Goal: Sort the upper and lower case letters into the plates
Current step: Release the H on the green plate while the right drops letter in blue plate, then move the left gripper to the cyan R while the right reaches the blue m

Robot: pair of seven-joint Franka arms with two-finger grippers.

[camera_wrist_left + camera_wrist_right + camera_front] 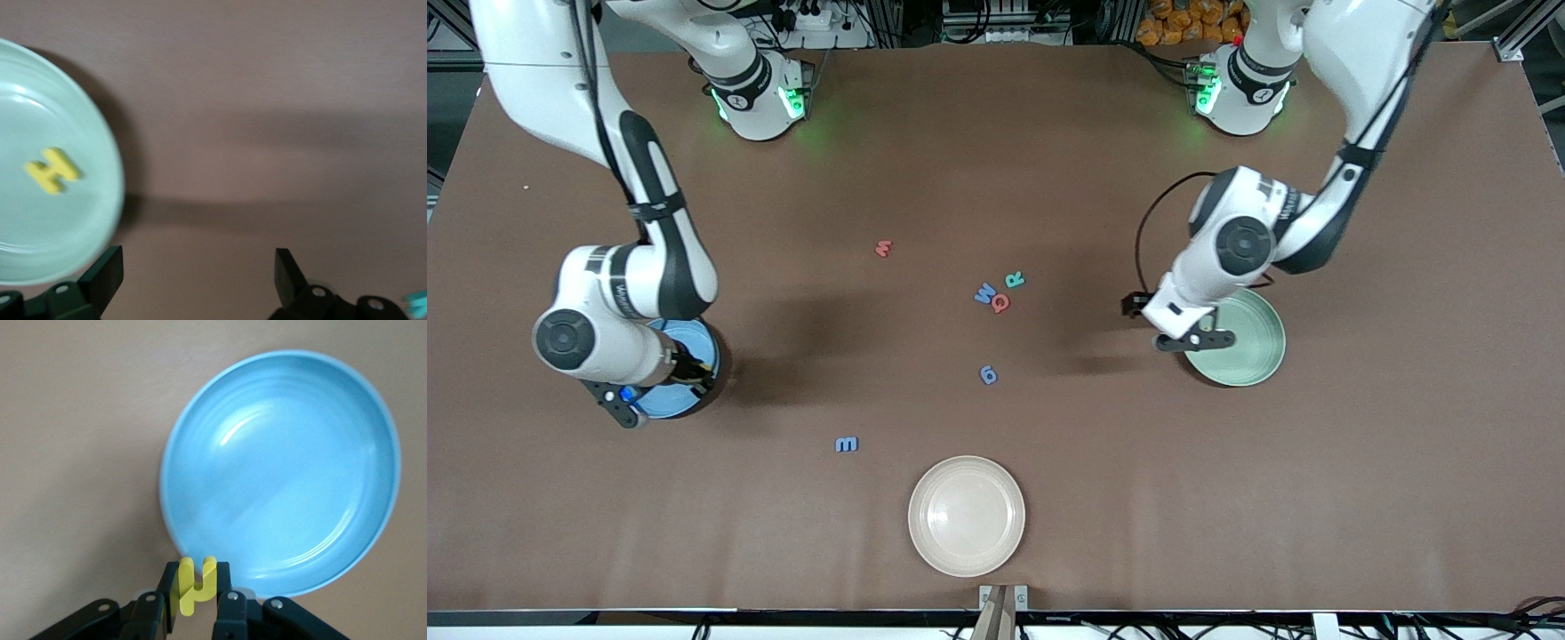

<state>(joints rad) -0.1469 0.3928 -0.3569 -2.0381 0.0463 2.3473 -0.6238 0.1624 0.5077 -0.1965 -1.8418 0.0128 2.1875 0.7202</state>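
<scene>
Now the blue plate (280,473) sits at the right arm's end of the table, the green plate (1240,338) at the left arm's end; the right gripper (193,600), over the blue rim, pinches a yellow letter (193,585); best to move inward before letting go. The left gripper (197,280) hangs wide and empty beside the green plate; only its wrist view shows the yellow H (52,170) lying inside.
</scene>
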